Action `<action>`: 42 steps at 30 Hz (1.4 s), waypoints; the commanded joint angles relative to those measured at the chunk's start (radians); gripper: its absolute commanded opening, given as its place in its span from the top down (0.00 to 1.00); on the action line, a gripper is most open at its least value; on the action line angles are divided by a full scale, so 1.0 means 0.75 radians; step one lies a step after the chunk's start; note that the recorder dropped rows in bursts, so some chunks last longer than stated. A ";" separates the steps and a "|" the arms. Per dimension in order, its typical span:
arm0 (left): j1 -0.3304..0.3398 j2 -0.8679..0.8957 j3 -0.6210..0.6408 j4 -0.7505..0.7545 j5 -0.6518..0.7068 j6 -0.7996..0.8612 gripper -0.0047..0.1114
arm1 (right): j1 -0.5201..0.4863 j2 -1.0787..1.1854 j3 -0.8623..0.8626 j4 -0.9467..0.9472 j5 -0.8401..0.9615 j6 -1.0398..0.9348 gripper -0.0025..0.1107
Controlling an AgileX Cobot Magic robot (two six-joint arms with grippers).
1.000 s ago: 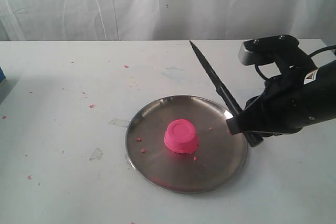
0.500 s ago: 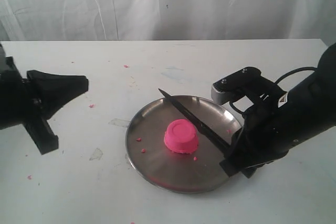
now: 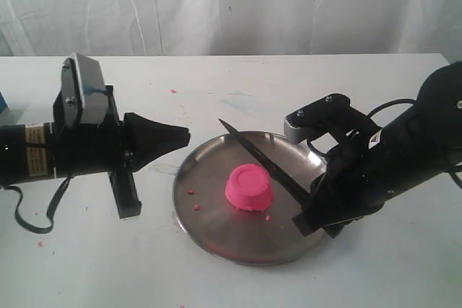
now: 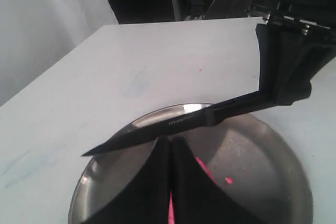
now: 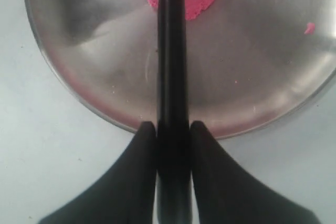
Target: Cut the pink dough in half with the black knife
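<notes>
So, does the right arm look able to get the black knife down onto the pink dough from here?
Probably yes. The right gripper is shut on the black knife, whose blade lines up over the pink dough on the plate with nothing between; the left gripper is off to the side.

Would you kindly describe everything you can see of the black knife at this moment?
The black knife is slim and all black, with a pointed blade and a black handle. The right gripper is shut on the handle, a finger on each side. The blade hangs above the steel plate, slanting across it, tip near the rim. It lines up over the pink dough, which looks uncut; whether it touches the dough cannot be told.
</notes>
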 commanded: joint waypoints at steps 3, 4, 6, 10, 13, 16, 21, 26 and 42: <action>-0.045 0.146 -0.148 -0.053 -0.032 -0.005 0.96 | 0.000 0.039 0.006 0.001 -0.016 -0.011 0.98; -0.045 0.173 -0.166 -0.056 -0.032 -0.023 0.96 | 0.000 0.051 0.006 0.001 -0.016 -0.011 0.98; -0.045 0.226 -0.200 -0.056 -0.032 -0.093 0.96 | 0.000 0.068 0.006 0.001 -0.003 -0.011 0.98; -0.045 0.318 -0.260 -0.053 -0.032 -0.313 0.96 | 0.000 0.098 0.006 0.001 -0.003 -0.011 0.98; -0.045 0.353 -0.273 -0.050 -0.032 -0.371 0.96 | 0.000 0.116 0.006 0.003 -0.021 -0.004 0.98; -0.045 0.383 -0.273 -0.042 -0.032 -0.374 0.96 | 0.000 0.151 0.006 0.003 -0.031 -0.004 0.98; -0.045 0.406 -0.273 -0.036 -0.032 -0.384 0.96 | 0.000 0.178 0.006 0.003 -0.056 -0.004 0.98; -0.045 0.406 -0.273 -0.036 -0.032 -0.384 0.96 | 0.000 0.178 0.006 0.003 -0.062 -0.004 0.98; -0.153 0.428 -0.273 -0.234 -0.032 -0.405 0.96 | 0.000 0.178 0.001 0.010 -0.051 -0.004 0.98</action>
